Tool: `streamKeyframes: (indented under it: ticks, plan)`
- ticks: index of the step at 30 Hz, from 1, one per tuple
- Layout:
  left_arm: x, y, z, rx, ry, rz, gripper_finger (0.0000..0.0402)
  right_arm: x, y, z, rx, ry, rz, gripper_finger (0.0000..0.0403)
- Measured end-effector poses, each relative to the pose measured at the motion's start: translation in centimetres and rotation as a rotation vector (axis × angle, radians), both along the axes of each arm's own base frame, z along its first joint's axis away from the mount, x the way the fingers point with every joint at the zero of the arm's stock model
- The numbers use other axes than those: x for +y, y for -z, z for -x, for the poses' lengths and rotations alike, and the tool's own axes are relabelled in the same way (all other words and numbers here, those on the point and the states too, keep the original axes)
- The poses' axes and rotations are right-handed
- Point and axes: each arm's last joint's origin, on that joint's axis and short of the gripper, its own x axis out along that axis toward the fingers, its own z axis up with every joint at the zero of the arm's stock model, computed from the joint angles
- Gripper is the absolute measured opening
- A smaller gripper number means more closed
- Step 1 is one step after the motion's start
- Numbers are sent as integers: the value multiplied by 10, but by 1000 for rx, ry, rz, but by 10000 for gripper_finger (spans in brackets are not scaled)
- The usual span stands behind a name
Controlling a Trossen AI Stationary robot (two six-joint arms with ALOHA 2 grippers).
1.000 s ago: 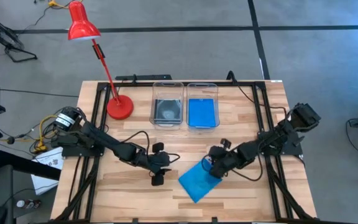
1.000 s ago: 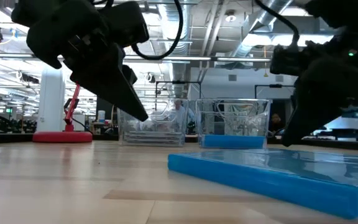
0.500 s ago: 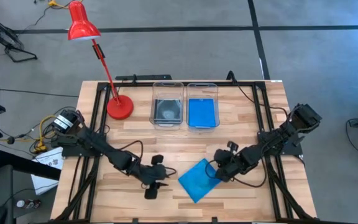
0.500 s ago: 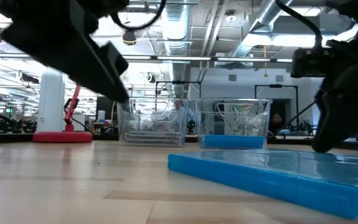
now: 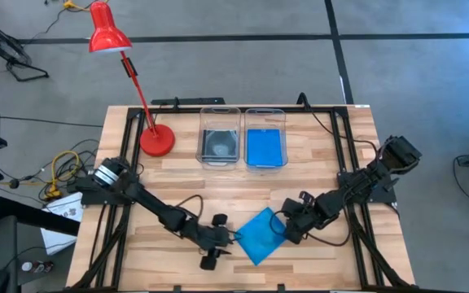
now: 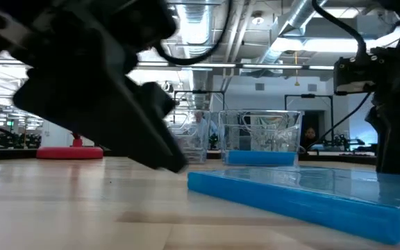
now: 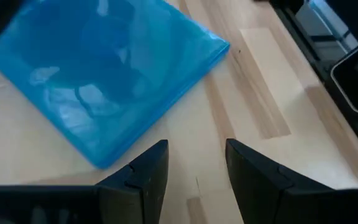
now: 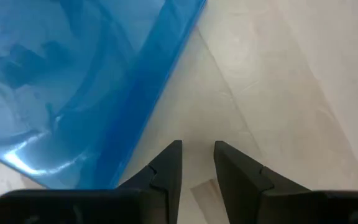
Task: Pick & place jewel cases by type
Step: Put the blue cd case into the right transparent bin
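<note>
1 blue jewel case flat on table | L gripper & R gripper flank it

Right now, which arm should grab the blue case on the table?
Probably the left: its pincer sits at the blue case's corner, slightly parted. The right pincer also flanks it, nearly shut.

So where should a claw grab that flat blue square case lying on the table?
The flat blue square plastic case lies flat and turned like a diamond, so probably by a thin edge near a corner. The left claw is already low beside its left corner; the right claw is by its right edge.
</note>
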Motion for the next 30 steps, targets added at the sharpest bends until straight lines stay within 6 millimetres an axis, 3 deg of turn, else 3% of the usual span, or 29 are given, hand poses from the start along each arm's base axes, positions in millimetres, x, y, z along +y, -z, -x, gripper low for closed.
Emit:
streamKeyframes:
  ticks: [10,30]
  plan:
    - [-10,13,-33,94,29,-39,153,8,-4,-8,-109,-8,-69,87]
    - [-11,18,-22,171,-74,-164,153,-19,6,-19,-83,174,-270,87]
